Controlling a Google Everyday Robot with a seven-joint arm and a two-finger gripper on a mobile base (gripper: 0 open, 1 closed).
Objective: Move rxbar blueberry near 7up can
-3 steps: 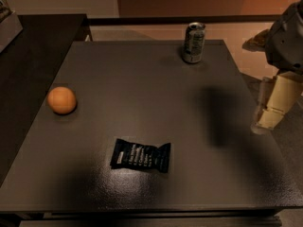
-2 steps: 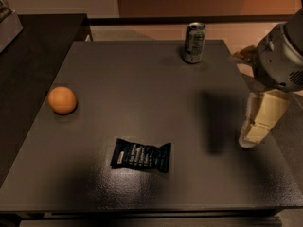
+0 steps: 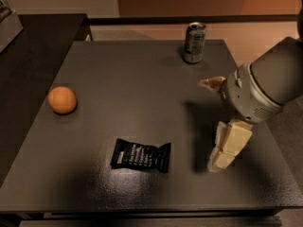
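The rxbar blueberry is a flat dark wrapper with white lettering, lying on the dark table near its front edge. The 7up can stands upright at the table's back edge, right of centre. My gripper hangs over the right side of the table, to the right of the bar and in front of the can. Its two cream fingers stand wide apart: one finger points down toward the table, the other points left. It holds nothing.
An orange fruit sits at the table's left side. A darker counter adjoins the table on the left. The arm's large grey wrist overhangs the table's right edge.
The gripper has moved left and forward, from past the table's right edge to over the table, closer to the bar. The bar, can and orange have not moved.
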